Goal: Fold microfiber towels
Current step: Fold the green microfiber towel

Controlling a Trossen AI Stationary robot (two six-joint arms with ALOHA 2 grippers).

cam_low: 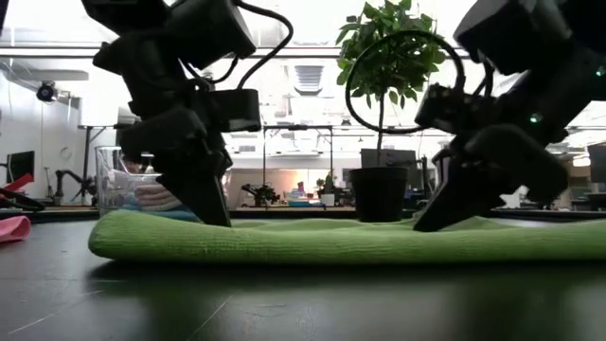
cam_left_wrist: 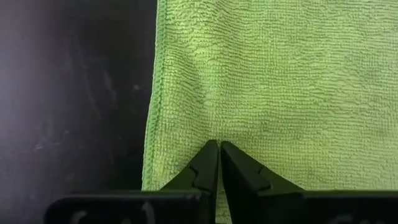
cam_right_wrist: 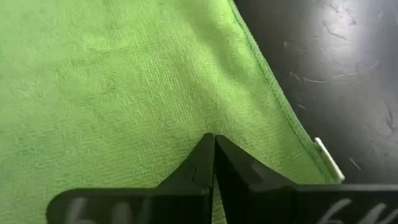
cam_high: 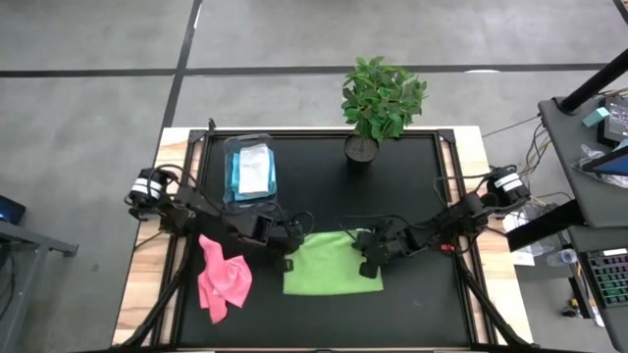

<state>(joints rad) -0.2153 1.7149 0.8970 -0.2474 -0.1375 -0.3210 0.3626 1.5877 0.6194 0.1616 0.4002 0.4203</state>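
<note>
The black worktop (cam_high: 412, 196) carries everything, with the clear plastic bin (cam_high: 248, 169) at its far left holding folded cloths and a potted plant (cam_high: 378, 103) at the far middle. Nearer the front, the lime green towel (cam_high: 329, 265) lies flat in the middle of the worktop, looking already folded to a rectangle whose long axis runs left to right between the two arms. A crumpled pink towel (cam_high: 224, 279) lies apart from it, toward the left front.

The left gripper (cam_left_wrist: 219, 144) is down on the green towel close to its left short edge, its fingers closed tip to tip with nothing pinched between them; the tips appear to press on the cloth rather than hold it. The right gripper (cam_right_wrist: 214, 137) mirrors it near the right short edge, just inside the hem where a small white tag (cam_right_wrist: 328, 158) sticks out, fingers likewise shut and empty.

Each arm is therefore nearest its own end of the towel, and the cloth stretches from each set of fingers inward toward the other. By my reading, a further fold would carry one short edge across the long axis to the other, and either arm would first have to open to take hold of a hem.
</note>
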